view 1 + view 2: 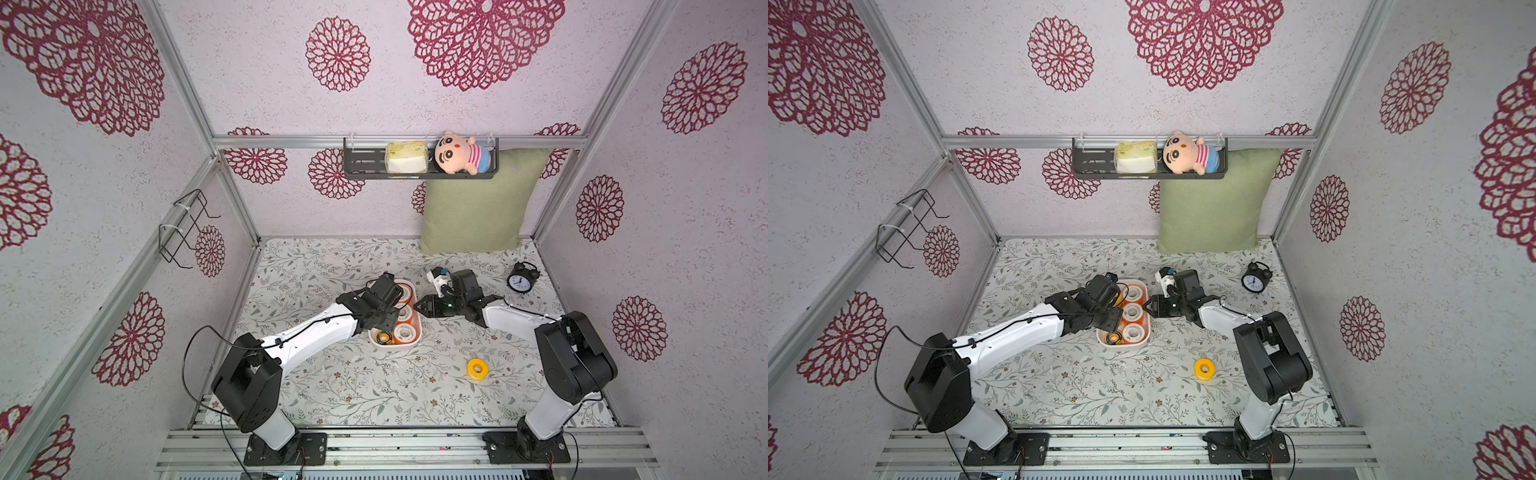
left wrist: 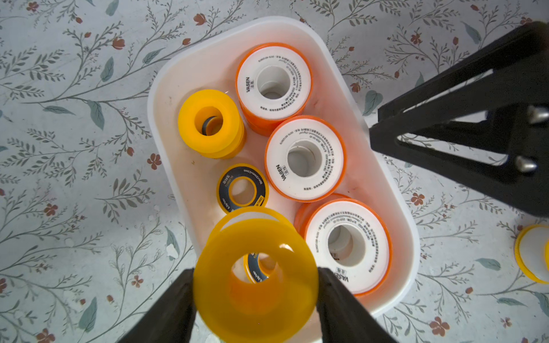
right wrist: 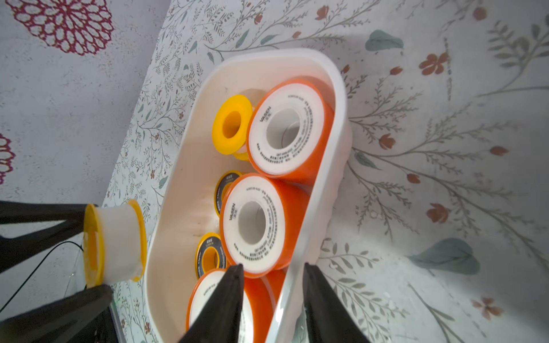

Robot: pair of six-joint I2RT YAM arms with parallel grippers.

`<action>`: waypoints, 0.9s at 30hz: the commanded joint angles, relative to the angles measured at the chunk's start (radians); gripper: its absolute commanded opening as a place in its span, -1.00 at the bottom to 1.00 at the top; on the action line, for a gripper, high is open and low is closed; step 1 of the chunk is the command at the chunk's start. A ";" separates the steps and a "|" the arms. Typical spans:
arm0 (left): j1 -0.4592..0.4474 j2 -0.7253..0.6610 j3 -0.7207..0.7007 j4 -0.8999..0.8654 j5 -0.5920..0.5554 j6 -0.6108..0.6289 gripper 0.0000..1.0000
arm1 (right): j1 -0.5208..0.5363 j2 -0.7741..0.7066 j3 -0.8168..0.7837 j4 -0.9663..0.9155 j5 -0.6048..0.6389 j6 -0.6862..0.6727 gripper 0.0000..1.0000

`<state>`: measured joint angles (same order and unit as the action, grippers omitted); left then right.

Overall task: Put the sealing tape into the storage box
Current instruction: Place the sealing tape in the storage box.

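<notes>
The white storage box (image 1: 399, 344) (image 1: 1125, 344) (image 2: 166, 89) lies mid-table. It holds three stacks of orange sealing tape (image 2: 304, 159), a yellow roll (image 2: 209, 121) and black-faced yellow rolls (image 2: 242, 188). My left gripper (image 2: 255, 269) hangs over the box's near left corner, shut on an all-yellow roll (image 2: 255, 297) (image 3: 114, 240). My right gripper (image 3: 273, 265) (image 1: 422, 307) hangs at the box's right wall (image 3: 335, 124). Neither finger is inside; both are at the rim, with a gap still between them. Another yellow roll (image 1: 477, 369) (image 1: 1204, 369) lies loose on the cloth near the right arm.
A black alarm clock (image 1: 521, 279) stands at the right rear. A green pillow (image 1: 478, 203) leans on the back wall under a black shelf (image 1: 361, 166) holding a plush doll (image 1: 457, 153). A wire rack (image 1: 187, 228) hangs on the left wall.
</notes>
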<state>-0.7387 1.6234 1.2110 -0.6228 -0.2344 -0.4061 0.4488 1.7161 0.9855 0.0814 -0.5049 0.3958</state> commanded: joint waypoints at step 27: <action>0.056 0.157 0.074 0.008 0.029 0.001 0.32 | 0.004 0.098 0.125 -0.042 0.078 0.057 -0.46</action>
<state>-0.6952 1.7615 1.2602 -0.6193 -0.2146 -0.4080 0.4488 1.8145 1.0843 0.0360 -0.4282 0.4393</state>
